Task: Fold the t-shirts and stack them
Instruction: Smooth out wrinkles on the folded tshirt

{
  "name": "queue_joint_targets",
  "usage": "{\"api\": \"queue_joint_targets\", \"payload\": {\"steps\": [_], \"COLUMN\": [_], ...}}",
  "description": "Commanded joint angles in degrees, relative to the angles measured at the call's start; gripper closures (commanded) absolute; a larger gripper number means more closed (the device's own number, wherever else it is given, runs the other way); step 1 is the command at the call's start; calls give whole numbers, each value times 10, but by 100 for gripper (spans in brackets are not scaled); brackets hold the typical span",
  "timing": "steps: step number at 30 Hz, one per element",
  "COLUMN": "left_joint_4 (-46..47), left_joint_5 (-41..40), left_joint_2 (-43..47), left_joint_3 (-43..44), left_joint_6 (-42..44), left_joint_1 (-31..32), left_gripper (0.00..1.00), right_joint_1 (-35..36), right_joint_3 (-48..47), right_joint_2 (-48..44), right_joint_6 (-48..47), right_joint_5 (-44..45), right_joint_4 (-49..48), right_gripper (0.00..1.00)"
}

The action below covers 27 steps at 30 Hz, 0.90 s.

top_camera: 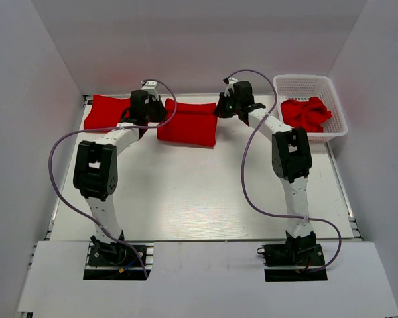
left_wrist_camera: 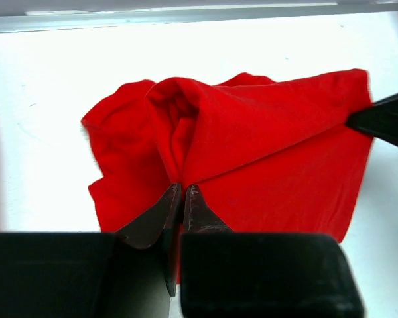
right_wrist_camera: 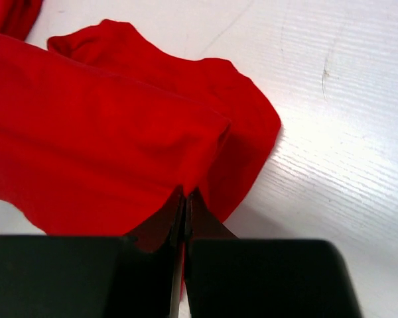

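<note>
left end effector point(left_wrist_camera: 183, 199) and right end effector point(right_wrist_camera: 186, 204) are each clenched on a thin ridge of a plain bright red short-sleeved cloth t-shirt point(top_camera: 187, 127). the shirt lies at the far middle of the white worktop point(top_camera: 186, 192), between my two arms. i hold it at its left and right sides, and in the wrist views the cloth rises like a small tent up to each pinch.

i judge this shirt to be light, soft and fully limp. it will sag between the two grips and will not keep any shape by itself. it is not fragile, but a thin layer may slide out of a small pinch. the better hold is at an edge or a corner, taking all layers together.

a second red t-shirt point(top_camera: 105, 111) lies flat at the far left, partly covered by my left arm. crumpled red t-shirts point(top_camera: 306, 114) sit in a white plastic mesh basket point(top_camera: 304, 79) at the far right, and how many i cannot tell. my fingers hide how many layers i caught. collar and sleeves of the held shirt are hard to make out.
</note>
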<state>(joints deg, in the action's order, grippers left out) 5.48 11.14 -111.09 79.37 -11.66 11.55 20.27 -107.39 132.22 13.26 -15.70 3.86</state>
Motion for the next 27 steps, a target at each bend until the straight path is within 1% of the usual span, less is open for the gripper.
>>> {"api": "queue_joint_targets", "payload": {"steps": [1, 6, 10, 13, 15, 18, 19, 22, 23, 24, 25, 26, 27], "left_joint_4": [10, 5, 5, 13, 13, 13, 13, -20, -32, -60, -72, -80, -86], "left_joint_5": [-59, -87, -87, -74, -94, -106, -106, -106, -106, -106, -106, -101, -101], "left_joint_2": [35, -2, -55, -79, -91, -105, -114, -127, -139, -144, -144, -150, -150], "left_joint_3": [-10, -4, 33, 48, 55, 67, 73, 104, 115, 140, 153, 161, 166], "left_joint_6": [10, 10, 10, 5, -3, -3, -3, -3, -3, -3, -3, -3, -3], "left_joint_1": [-13, -23, -29, -29, -29, -29, -29, -29, -29, -35, -35, -35, -35], "left_gripper": [100, 100, 100, 100, 100, 100, 100, 100, 100, 84, 72, 53, 27], "right_joint_1": [-8, -7, -8, -8, -8, -8, -8, -9, -8, -8, -8, -8, -8], "right_joint_3": [-22, -57, -69, -81, -113, -136, -140, -160, -159, -156, -151, -147, -144], "right_joint_2": [-17, 15, 43, 61, 80, 115, 119, 136, 136, 127, 124, 120, 104], "right_joint_6": [-9, -5, 4, 6, 4, 7, 6, 9, 9, 10, 9, 9, 6], "right_joint_5": [2, -1, 14, 24, 24, 27, 27, 32, 33, 35, 37, 37, 36], "right_joint_4": [-22, -17, -26, -34, -32, -32, -49, -42, -44, -45, -46, -51, -52], "right_gripper": [100, 100, 100, 100, 100, 100, 100, 100, 96, 92, 86, 72, 66]}}
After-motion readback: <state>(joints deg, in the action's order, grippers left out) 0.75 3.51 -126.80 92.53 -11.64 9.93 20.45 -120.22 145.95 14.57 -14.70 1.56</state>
